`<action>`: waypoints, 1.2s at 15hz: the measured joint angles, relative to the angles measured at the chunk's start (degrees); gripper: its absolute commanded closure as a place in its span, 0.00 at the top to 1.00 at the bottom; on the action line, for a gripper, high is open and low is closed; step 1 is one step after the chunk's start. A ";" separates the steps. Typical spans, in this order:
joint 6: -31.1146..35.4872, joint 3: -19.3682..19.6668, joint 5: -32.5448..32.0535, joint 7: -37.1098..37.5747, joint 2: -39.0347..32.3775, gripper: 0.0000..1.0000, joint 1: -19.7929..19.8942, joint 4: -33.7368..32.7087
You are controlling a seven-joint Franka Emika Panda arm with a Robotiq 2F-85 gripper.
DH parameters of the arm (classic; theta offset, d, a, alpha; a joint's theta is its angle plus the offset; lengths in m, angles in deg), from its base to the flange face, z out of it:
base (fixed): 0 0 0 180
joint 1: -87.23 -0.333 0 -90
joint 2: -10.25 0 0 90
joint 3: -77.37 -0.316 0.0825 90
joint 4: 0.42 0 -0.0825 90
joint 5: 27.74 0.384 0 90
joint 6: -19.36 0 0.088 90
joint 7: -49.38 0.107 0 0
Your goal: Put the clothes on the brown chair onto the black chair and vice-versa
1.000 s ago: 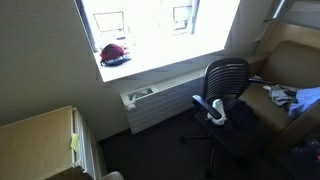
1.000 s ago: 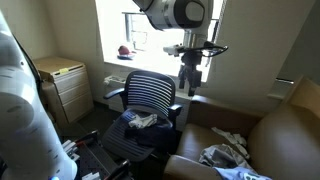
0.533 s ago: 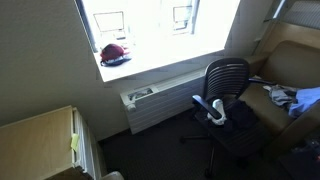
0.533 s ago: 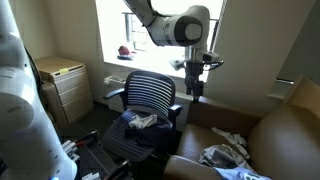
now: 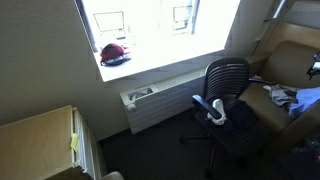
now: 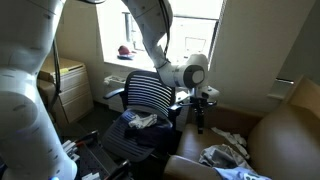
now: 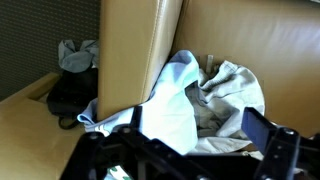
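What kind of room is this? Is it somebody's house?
Probably a lived-in room in a home, maybe a bedroom or study. A brown armchair with clothes on it, a black office chair and a wooden cabinet stand near a bright window.

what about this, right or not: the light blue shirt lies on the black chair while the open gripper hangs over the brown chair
Not right in one respect. The light blue shirt lies on the brown chair, not on the black chair. The wrist view shows it on the tan seat beside a grey-beige piece. The rest holds: the gripper is open and hangs over the brown chair.
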 measured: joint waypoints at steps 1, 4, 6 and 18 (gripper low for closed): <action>0.44 0.19 0.01 0.00 -0.66 1.00 -0.18 -0.23; 0.36 0.40 0.06 0.00 0.38 1.00 -0.56 -0.22; 0.69 0.01 0.88 -5.84 0.48 1.00 -0.14 -0.06; -0.99 -1.77 10.82 -25.03 -20.08 1.00 6.86 -16.64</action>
